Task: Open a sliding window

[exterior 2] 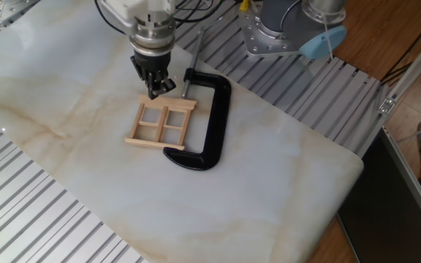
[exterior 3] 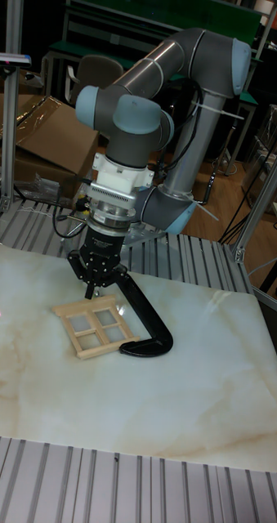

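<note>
The sliding window (exterior 2: 161,126) is a small frame of pale wooden sticks lying flat on the marble slab (exterior 2: 269,183). In the tall fixed view the sliding window (exterior 3: 96,329) lies just in front of the arm. My gripper (exterior 2: 157,90) hangs a little above the window's far rail and is apart from it. Its black fingers converge to a point, shut on nothing. In the tall fixed view the gripper (exterior 3: 91,290) points straight down over the frame's far edge.
A black metal C-clamp (exterior 2: 216,117) lies right of the window, its foot touching the window's near right corner; its spine (exterior 3: 150,315) also shows in the tall view. The arm's base (exterior 2: 269,33) and a blue part (exterior 2: 320,42) stand behind. Ribbed metal surrounds the slab.
</note>
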Motion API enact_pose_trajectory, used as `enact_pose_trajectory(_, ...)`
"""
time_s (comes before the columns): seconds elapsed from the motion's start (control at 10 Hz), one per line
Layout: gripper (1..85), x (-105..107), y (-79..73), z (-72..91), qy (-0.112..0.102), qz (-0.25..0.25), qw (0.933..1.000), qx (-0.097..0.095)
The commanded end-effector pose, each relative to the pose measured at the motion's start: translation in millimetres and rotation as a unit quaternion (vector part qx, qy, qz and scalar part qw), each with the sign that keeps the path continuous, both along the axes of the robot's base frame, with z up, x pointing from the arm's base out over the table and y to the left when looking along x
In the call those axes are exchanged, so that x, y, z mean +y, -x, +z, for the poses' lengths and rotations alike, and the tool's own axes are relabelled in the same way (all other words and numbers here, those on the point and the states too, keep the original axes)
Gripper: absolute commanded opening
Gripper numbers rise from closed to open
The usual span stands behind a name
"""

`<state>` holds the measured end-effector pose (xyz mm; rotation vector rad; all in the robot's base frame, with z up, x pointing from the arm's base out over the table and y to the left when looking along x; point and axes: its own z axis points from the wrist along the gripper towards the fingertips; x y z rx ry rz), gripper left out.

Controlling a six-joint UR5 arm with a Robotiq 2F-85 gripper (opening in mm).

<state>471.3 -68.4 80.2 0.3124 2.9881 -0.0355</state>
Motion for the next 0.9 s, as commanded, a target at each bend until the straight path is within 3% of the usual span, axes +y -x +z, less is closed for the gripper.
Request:
enact_pose_trajectory(0.0,0.7,-0.5,3.6,5.8,-0.014,-0.035,0.9993,-0.003)
enact_pose_trajectory(0.1,0.7,-4.2,10.2,2.4,-0.018,-0.031,0.9993,0.008)
enact_pose_trajectory(0.3,0.7,-13.4,10.9,-7.9,-0.018,-0.014,0.9997,0.013)
enact_pose_trajectory(0.8,0.7,-8.3,14.2,-7.2,-0.023,-0.010,0.9995,0.018)
